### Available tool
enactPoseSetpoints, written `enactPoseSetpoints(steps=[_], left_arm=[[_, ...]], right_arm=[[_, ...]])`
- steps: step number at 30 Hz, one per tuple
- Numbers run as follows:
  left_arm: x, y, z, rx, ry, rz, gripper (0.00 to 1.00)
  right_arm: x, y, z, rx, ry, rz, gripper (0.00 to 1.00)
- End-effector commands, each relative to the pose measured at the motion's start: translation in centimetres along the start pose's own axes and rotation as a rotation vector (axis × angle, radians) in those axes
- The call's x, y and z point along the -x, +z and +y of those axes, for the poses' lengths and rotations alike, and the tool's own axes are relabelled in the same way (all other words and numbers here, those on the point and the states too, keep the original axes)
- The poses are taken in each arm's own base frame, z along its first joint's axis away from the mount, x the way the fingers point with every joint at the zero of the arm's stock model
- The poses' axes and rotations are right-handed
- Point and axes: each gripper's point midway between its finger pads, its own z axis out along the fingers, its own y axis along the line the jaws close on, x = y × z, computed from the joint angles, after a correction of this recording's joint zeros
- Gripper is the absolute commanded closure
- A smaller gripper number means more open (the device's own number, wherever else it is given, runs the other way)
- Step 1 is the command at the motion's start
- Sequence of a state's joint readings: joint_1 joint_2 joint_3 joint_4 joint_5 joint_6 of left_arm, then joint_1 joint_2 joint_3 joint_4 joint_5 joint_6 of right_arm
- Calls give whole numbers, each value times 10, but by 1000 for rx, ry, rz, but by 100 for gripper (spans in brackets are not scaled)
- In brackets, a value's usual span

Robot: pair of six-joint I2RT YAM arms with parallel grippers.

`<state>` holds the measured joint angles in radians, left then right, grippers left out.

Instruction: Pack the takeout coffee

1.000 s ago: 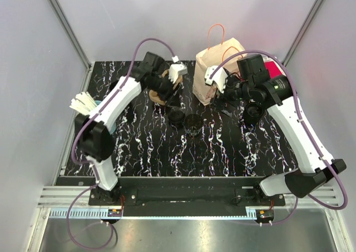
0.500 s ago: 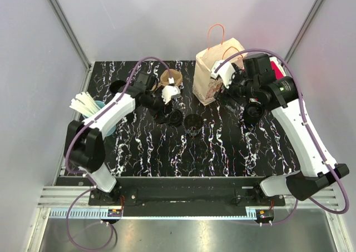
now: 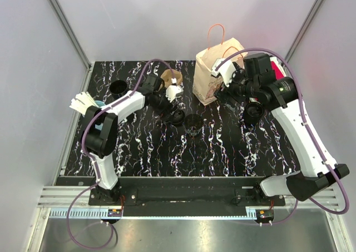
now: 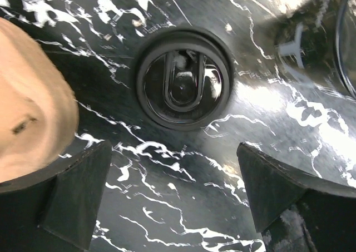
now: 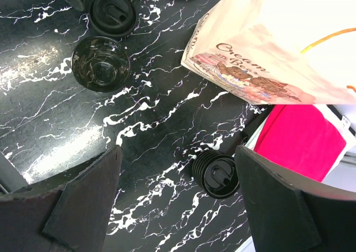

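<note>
Hovering low over the marbled worktop [image 3: 222, 152], the left gripper [image 4: 178, 199] was recorded with fingers spread wide and nothing grasped. A black lid [image 4: 183, 79] was seen lying flat on the worktop directly under it, near the middle and toward the far edge, touched by neither finger. A brown cardboard cup [image 3: 170, 75] carrier was noted just beyond that gripper, close to the far edge. An open black cup [image 3: 194, 123] was found standing just right of the lid, apart from it. The paper bag [image 3: 214, 74] was observed upright at the far edge, right of centre, its orange handles raised. The right gripper [image 5: 178, 207] was held beside the bag's near right side, fingers likewise released and empty. A stack of black lids [image 5: 217, 177] was seen below it, near a pink object [image 5: 303, 141] at the far right corner. Another black cup [image 3: 118, 87] was logged near the far left corner, and a bundle of white sticks [image 3: 83, 103] at the left edge.
</note>
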<state>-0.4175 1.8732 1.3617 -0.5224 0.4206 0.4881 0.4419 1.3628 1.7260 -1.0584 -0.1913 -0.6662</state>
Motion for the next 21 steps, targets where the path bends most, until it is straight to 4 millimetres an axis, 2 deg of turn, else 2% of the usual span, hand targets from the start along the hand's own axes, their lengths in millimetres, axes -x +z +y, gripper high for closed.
enactPoseSetpoints(steps=[1,8,12,17,21], left_arm=[[41,-4,18,77,29,-107,1],[46,8,16,102,4,-88,3],[47,14,5,94,-1,-70,6],[40,17,-10,58,25,-57,13],[31,20,-18,21,34,-46,23]], right_arm=[[5,-8,-11,-61,8,-31,13],[5,-9,-12,-72,6,-31,15],[4,-12,-15,-91,3,-25,15],[3,-20,-19,-117,5,-28,15],[0,-20,-18,-117,5,-23,15]])
